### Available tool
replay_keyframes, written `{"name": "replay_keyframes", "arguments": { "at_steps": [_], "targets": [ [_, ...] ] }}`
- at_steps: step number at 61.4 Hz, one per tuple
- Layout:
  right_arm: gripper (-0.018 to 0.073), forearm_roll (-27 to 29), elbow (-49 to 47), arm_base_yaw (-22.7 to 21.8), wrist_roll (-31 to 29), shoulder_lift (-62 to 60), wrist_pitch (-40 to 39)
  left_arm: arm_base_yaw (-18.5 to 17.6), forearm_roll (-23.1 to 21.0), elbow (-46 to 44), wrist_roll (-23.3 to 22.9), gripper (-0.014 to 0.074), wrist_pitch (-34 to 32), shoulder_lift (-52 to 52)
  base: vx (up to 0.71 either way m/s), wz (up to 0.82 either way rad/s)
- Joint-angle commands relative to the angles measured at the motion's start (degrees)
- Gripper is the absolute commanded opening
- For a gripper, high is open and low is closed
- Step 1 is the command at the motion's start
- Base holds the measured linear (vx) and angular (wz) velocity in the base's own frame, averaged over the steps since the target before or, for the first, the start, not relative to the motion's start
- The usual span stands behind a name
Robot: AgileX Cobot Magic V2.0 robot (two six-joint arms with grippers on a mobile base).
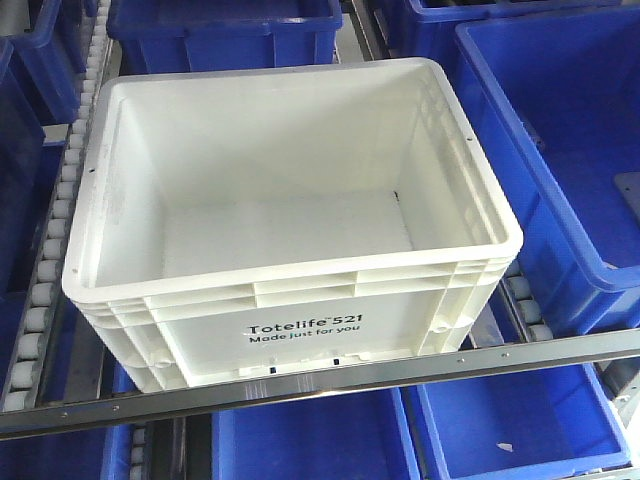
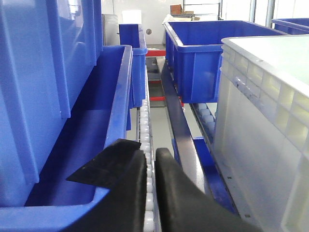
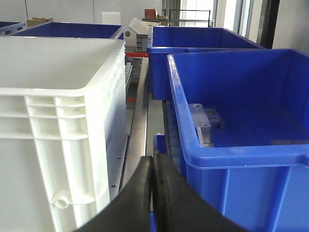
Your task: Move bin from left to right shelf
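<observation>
The bin [image 1: 200, 335] is a large white tote with a ribbed rim and black "Totelife 521" print. It stands empty on the roller shelf in the middle of the front view. No gripper shows in that view. My left gripper [image 2: 150, 153] hovers low over the roller track, left of the bin's side wall [image 2: 260, 125] and apart from it. Only a thin slit separates its fingers, and they hold nothing. My right gripper [image 3: 154, 158] sits in the gap between the bin's right wall [image 3: 63, 125] and a blue bin, fingers pressed together and empty.
Blue bins surround the tote: one at the right [image 1: 560, 150], others behind [image 1: 220, 30] and below [image 1: 310, 440]. A metal rail [image 1: 420, 372] crosses in front. Roller tracks [image 1: 55, 240] run along both sides. In the left wrist view a blue bin [image 2: 72, 145] sits close on the left.
</observation>
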Motion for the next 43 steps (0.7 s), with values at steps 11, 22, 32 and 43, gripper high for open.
{"name": "replay_keyframes", "arguments": {
  "at_steps": [11, 22, 32, 43],
  "targets": [
    [-0.0009, -0.5, 0.6, 0.0, 0.7, -0.8, -4.4, 0.1, -0.5, -1.2, -0.2, 0.0038, -4.4, -0.6, 0.00, 0.00],
    [-0.0009, -0.5, 0.6, 0.0, 0.7, -0.8, -4.1, 0.1, -0.5, -1.2, -0.2, 0.0038, -4.4, -0.6, 0.00, 0.00],
    [-0.0009, -0.5, 0.6, 0.0, 0.7, -0.7, -4.0, 0.1, -0.5, -1.2, -0.2, 0.0038, -4.4, -0.6, 0.00, 0.00],
    [-0.0009, -0.5, 0.6, 0.0, 0.7, -0.7, -4.0, 0.1, -0.5, -1.2, -0.2, 0.0038, -4.4, -0.6, 0.00, 0.00]
  ]
}}
